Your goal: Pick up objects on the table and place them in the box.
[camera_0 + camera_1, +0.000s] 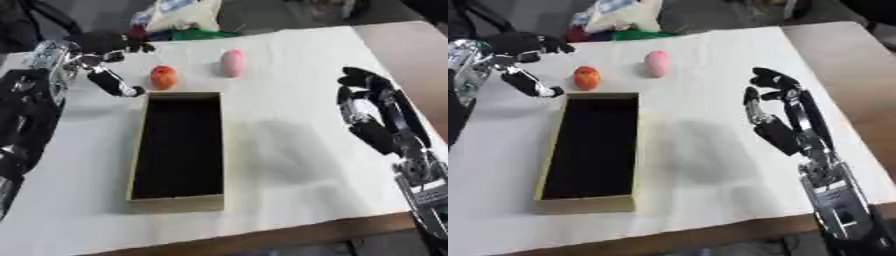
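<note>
The left hand (101, 60), fingers spread, hovers at nine o'clock of the orange fruit (164, 77); likely light, smooth, best grasped around its middle.

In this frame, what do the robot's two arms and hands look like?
Both are mostly black with silver metal joints. The left hand has black fingers on a silver wrist. The right hand shows black fingers and a silver-grey forearm section lower down.

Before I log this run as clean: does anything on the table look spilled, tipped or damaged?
Nothing stands out. The box sits flat and looks empty; the orange object and pink object lie intact beyond it.
</note>
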Controlling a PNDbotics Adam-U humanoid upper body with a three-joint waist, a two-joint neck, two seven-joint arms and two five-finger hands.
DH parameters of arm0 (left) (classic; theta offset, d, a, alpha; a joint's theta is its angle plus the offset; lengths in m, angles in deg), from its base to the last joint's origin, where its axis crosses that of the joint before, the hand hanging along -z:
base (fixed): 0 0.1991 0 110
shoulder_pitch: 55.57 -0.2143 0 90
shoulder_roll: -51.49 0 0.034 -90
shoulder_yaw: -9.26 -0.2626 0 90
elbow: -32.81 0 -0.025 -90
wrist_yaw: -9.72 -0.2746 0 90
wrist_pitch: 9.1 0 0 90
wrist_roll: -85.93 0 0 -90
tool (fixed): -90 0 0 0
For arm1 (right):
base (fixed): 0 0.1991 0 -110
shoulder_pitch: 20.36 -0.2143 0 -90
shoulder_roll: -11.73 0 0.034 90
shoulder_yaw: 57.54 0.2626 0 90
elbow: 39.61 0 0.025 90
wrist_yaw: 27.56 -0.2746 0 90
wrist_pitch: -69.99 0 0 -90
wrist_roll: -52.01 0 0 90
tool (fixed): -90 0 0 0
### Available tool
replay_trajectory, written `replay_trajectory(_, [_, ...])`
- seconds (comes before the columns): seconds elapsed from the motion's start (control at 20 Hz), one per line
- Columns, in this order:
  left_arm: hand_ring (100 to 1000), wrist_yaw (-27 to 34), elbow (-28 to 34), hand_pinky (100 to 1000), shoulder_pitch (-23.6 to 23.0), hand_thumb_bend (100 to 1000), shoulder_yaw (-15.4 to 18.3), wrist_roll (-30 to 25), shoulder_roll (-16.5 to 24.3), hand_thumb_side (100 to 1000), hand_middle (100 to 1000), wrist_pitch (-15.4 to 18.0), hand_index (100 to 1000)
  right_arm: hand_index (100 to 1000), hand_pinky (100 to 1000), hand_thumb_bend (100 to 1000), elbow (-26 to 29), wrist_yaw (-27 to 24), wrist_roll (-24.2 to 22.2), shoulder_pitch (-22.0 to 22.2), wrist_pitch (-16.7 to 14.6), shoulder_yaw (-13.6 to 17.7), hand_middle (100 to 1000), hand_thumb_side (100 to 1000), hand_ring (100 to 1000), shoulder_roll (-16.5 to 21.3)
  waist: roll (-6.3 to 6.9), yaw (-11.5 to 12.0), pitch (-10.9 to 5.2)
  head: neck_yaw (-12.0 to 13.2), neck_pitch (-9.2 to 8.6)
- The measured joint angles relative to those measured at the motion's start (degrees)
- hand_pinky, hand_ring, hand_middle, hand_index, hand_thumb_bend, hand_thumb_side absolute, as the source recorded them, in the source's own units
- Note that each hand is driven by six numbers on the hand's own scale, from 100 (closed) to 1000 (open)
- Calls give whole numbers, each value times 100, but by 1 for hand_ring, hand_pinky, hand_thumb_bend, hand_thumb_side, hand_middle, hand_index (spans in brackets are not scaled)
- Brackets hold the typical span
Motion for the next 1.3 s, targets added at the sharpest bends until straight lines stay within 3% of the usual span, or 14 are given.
replay_trajectory(0.4, [839,-462,-225,819,62,401,118,536,-155,333,842,-248,978,881,711,100,-1,-27,-25,-42,-24,-31,721,713,816,0,44,-97,79,25,-25])
replay_trajectory(0.85, [821,-904,-495,796,167,376,342,1128,-192,321,825,-774,975,880,710,100,-1,-70,-38,-49,-37,-36,720,715,816,0,62,-249,189,29,-119])
replay_trajectory(1.3, [804,-763,-738,777,200,292,439,973,-194,333,811,-1060,976,879,710,100,-1,-106,-46,-100,-45,-36,720,719,817,0,52,-288,280,20,-183])
